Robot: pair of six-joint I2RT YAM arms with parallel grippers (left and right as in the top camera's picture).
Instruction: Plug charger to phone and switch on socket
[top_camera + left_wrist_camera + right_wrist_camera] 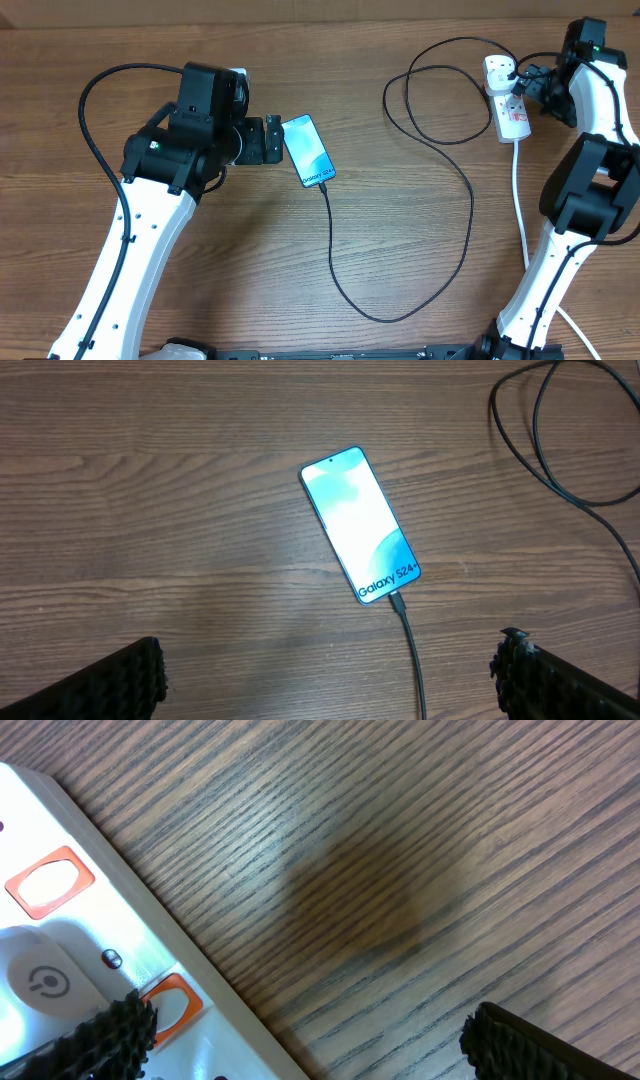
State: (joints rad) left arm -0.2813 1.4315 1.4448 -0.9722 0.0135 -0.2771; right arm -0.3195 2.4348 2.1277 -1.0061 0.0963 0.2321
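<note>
The phone [309, 150] lies flat on the wood table, its teal screen lit with "Galaxy S24" text; it also shows in the left wrist view [360, 538]. The charger's black cable [440, 270] has its tip in the phone's near end [397, 601] and loops across to a white plug in the white socket [505, 95]. My left gripper [270, 140] is open and empty, just left of the phone. My right gripper [535, 85] is open, one finger over the socket [80, 980] beside an orange switch [172, 1003].
The socket's thick white lead [520, 210] runs down the right side toward the right arm's base. The charger cable makes loose loops [430, 100] left of the socket. Wood and cable lie between the phone and the socket.
</note>
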